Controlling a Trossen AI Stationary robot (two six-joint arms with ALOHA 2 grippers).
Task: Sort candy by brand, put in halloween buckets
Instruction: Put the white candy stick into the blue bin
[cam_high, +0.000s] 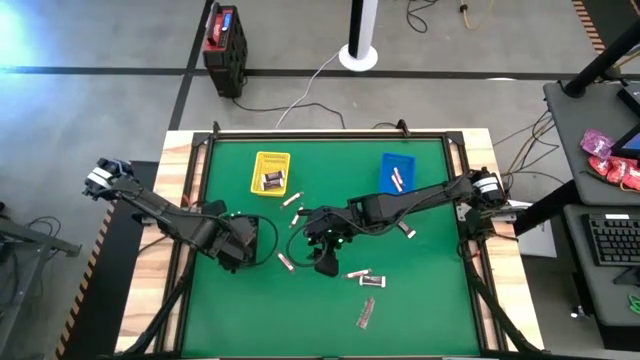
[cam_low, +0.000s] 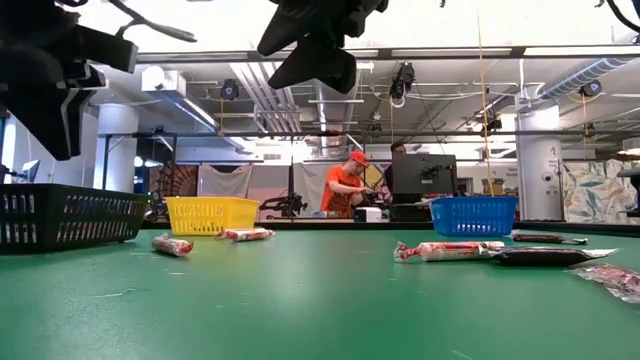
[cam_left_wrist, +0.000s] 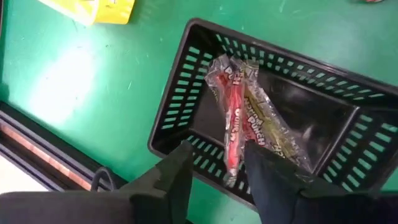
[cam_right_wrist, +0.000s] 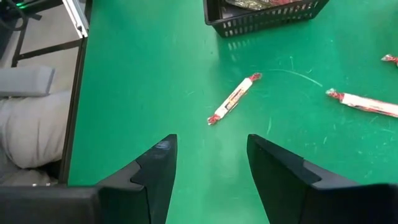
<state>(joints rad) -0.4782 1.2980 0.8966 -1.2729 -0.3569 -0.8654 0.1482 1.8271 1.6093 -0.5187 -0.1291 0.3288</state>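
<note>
left gripper (cam_left_wrist: 214, 168): fingers parted over the black slotted plastic bin (cam_left_wrist: 186, 93), lower left of the high view, red-wrapped candy bar (cam_left_wrist: 233, 118) inside
right gripper (cam_right_wrist: 208, 168): fingers apart, empty, above a whitish wrapped candy bar (cam_right_wrist: 233, 99) at table centre

Green table (cam_high: 430, 300), yellow bin (cam_high: 271, 172), blue bin (cam_high: 397, 172), black slotted bin (cam_left_wrist: 186, 81), red-and-white candy (cam_right_wrist: 233, 98)

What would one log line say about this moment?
left fingers: open over black slotted plastic bin, reddish-pink wrapped candy inside | right fingers: open above whitish wrapped candy bar on green table
</note>
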